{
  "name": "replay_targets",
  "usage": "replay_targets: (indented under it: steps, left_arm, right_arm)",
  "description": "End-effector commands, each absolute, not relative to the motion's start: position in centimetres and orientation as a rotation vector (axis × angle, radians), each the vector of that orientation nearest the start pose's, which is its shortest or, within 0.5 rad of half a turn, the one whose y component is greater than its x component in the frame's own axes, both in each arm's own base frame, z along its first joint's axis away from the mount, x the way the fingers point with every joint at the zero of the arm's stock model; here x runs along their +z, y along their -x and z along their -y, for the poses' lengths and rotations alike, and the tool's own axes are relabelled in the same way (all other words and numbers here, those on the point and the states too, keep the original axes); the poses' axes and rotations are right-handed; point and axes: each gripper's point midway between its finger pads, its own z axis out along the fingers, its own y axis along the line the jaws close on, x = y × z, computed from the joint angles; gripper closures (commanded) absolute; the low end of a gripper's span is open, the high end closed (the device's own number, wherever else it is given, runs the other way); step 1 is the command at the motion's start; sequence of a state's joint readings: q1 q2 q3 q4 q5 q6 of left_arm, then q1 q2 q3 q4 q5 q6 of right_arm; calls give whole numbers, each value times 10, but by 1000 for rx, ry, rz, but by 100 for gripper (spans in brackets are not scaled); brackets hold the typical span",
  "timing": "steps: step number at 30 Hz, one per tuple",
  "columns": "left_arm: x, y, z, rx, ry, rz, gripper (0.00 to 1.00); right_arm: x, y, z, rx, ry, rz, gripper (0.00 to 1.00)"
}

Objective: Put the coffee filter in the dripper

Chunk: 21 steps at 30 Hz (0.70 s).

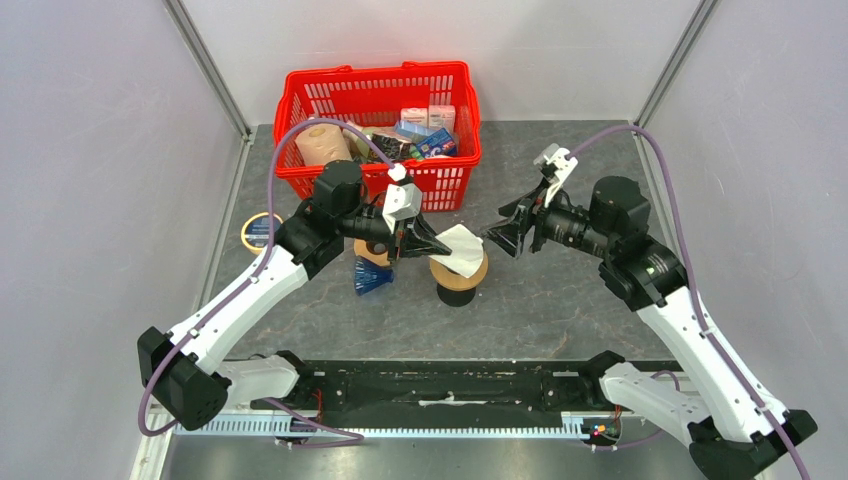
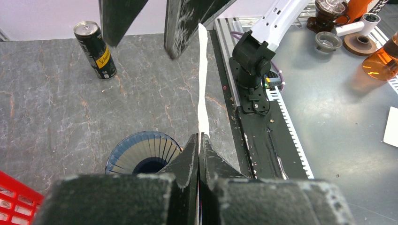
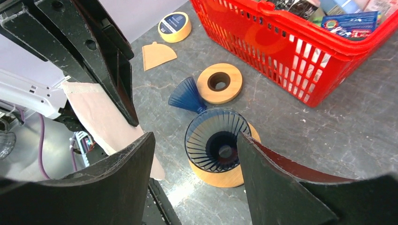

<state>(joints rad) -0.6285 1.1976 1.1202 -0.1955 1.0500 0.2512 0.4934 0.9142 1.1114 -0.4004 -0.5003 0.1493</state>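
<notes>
The red basket [image 1: 378,100], full of packets, stands at the back of the bench [image 1: 560,300]. In front of it lie a separate wooden ring [image 3: 219,83] and a blue ribbed cone [image 3: 187,93] on its side, touching each other just left of the dripper [image 1: 468,282]. A brown paper piece [image 3: 157,54] and a tape roll [image 3: 174,26] lie further left, near the bench's side edge. A drinks can [image 2: 96,49] stands upright behind the right arm.

The left gripper [image 1: 440,245] reaches in level from the left, closed tight on one edge of the coffee filter [image 1: 465,248], which hangs well above the dripper, clear of its rim. The right gripper [image 1: 497,240] faces it from the right, spread wide and holding nothing, its tips just short of the filter's free edge.

Bare bench lies in front of the dripper and to its right; the basket wall is close behind it
</notes>
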Motion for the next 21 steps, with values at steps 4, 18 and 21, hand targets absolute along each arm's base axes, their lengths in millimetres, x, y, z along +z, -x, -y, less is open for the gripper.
replay_targets:
  steps: [4,18,21]
  left_arm:
    - [329,-176,309,-1193,-1419,-1176,98]
    - [330,-177,309,-1191,-1407,-1176,98]
    - [330,-178,309,-1193,-1405,-1180,98]
  right_arm:
    - [373,-206,-222,955,702,-1610,28]
    - [370,-191,-229,1033,766,-1624,29]
    - [369,-189,-228,1035,768,-1625,29]
